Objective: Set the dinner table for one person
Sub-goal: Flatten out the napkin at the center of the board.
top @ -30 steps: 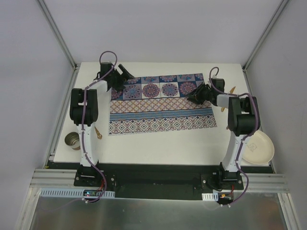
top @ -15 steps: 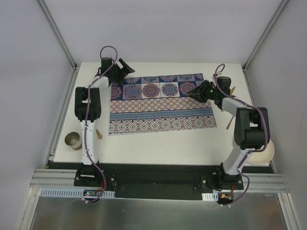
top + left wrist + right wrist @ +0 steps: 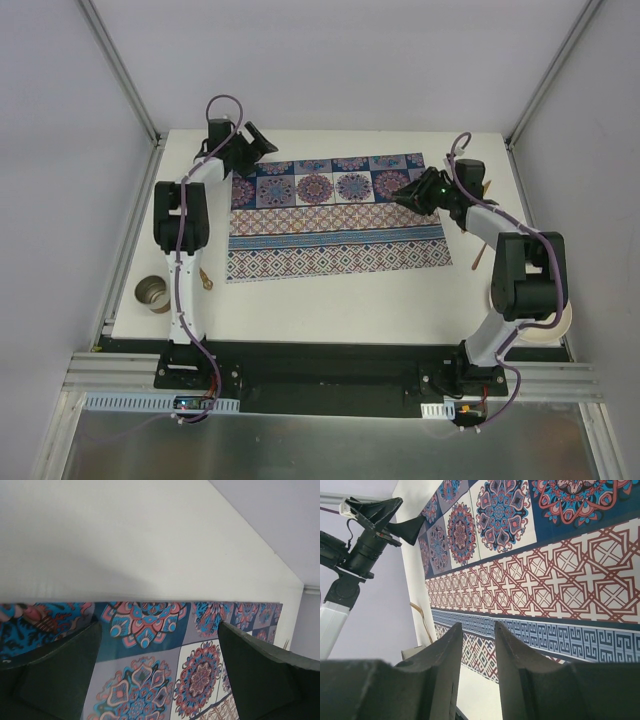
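Placemat (image 3: 335,215) flat mid counter (image 3: 330,300), prob. base for setting; left end effector (image 3: 258,146) released wide, right end effector (image 3: 405,196) nrly clenched, empty.

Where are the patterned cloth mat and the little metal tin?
patterned cloth mat (image 3: 335,215), overhead view, on the middle of the cloth.
little metal tin (image 3: 152,294), overhead view, on its open top.
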Robot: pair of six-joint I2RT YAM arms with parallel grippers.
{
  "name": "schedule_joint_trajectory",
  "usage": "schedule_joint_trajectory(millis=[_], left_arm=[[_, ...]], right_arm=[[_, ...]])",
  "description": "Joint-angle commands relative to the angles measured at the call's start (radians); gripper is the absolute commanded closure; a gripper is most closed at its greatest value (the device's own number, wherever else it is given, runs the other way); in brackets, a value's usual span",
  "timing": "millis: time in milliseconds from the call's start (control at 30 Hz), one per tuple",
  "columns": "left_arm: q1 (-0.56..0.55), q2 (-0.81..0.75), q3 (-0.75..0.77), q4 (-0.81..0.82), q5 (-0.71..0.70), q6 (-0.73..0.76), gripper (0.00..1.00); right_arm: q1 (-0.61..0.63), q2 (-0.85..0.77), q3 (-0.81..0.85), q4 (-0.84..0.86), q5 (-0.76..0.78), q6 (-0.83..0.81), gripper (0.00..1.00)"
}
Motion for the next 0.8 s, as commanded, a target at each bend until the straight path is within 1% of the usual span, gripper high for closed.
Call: schedule_joint_trajectory(millis=[0, 133, 267, 400, 533, 767], left_arm=[[0.041, -0.137, -0.058, -0.038, -0.036, 0.065, 0.01], [0.088, -0.223, -0.083, -0.039, -0.028, 0.083, 0.01], [0.142, -0.245, -0.066, -0.073, 0.019, 0.079, 0.01], [0.177, -0.26, -0.103, -0.101, 0.015, 0.095, 0.01], [0.196, -0.229, -0.126, -0.107, 0.021, 0.102, 0.01], [0.194, -0.182, -0.143, -0.108, 0.053, 0.086, 0.01]], right_arm=[[0.006, -0.034, -0.017, -0.01, -0.013, -0.042, 0.65], [0.005, -0.037, -0.043, -0.012, -0.015, -0.06, 0.66], [0.003, -0.048, -0.064, -0.009, -0.015, -0.066, 0.66], [-0.003, -0.063, -0.074, -0.007, -0.016, -0.063, 0.67], [-0.012, -0.089, -0.08, -0.007, -0.016, -0.062, 0.67], [-0.02, -0.111, -0.084, -0.021, -0.013, -0.066, 0.67]])
